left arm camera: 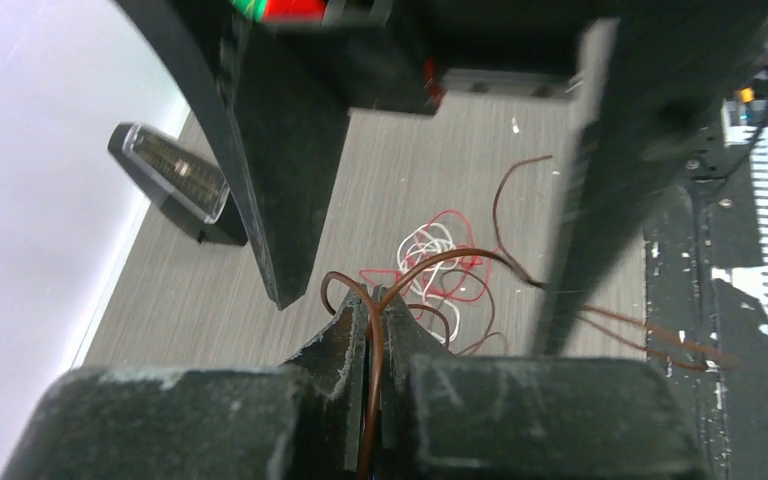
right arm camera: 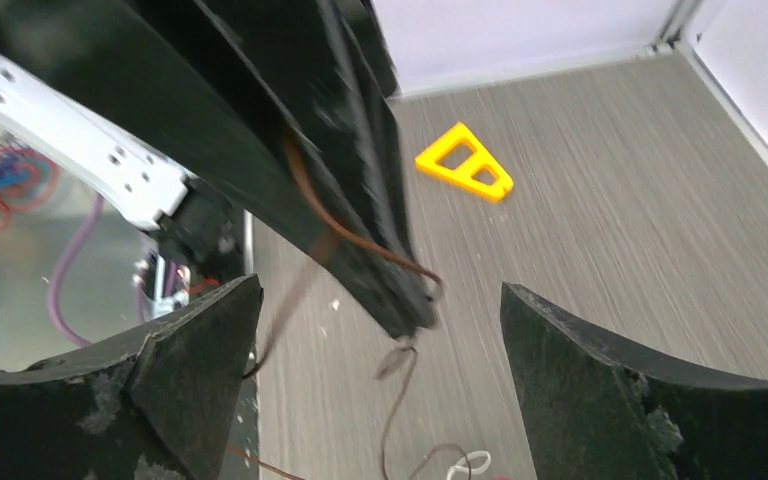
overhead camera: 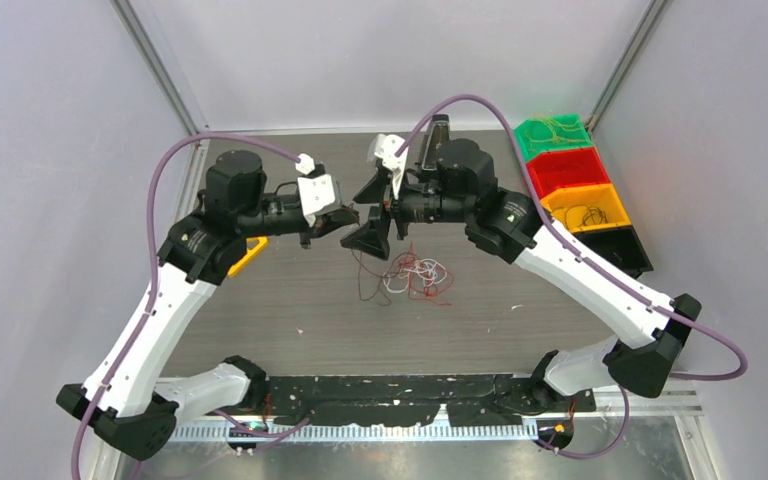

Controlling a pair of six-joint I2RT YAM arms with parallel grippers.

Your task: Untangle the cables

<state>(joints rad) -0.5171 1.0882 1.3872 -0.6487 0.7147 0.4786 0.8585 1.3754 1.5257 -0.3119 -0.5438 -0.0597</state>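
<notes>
Just above the tangle of cables, and toward its left, the left gripper was pressed shut on one dark brown cable. That cable was pinched between the jaws and was looped out toward the tangle. Facing it from the tangle's right, the right gripper was spread wide and nothing was held in it. In the right wrist view its two fingers were seen on either side of the left gripper's tip, without being touched by it.

One tangle was counted, made of red, white and dark brown strands and laid flat on the table. Two arms and two grippers were seen. Four bins, green, red, yellow and black, were lined up well to the tangle's right, at the table's edge. One yellow triangular piece was laid well to the tangle's left.

Bare wood-grain tabletop was shown on every side of the tangle. Pale walls were set at the far and side edges, and a black strip was run along the near edge.
</notes>
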